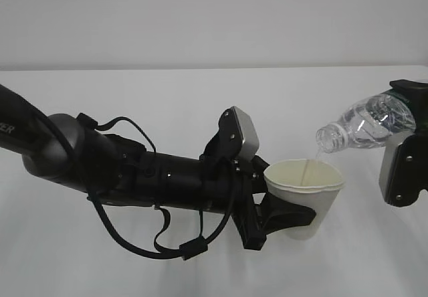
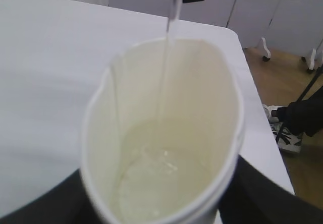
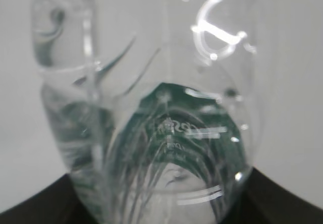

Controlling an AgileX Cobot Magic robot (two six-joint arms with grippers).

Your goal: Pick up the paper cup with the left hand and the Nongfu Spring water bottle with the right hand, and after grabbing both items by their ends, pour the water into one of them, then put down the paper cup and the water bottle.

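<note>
The white paper cup point(image 1: 305, 196) is held upright above the table, my left gripper point(image 1: 289, 215) shut on its lower body. At the right, my right gripper point(image 1: 409, 155) is shut on the base end of the clear Nongfu Spring water bottle point(image 1: 364, 124), which is tipped neck-down to the left over the cup. A thin stream of water point(image 1: 305, 170) runs from the bottle mouth into the cup. In the left wrist view the cup point(image 2: 101, 133) fills the frame with water point(image 2: 161, 178) pooled at its bottom. The right wrist view shows the bottle point(image 3: 151, 108) and its green label close up.
A white table point(image 1: 200, 96) spreads under both arms. The left wrist view shows the table's far right edge point(image 2: 252, 98), with a wooden floor and a shoe point(image 2: 282, 128) beyond it.
</note>
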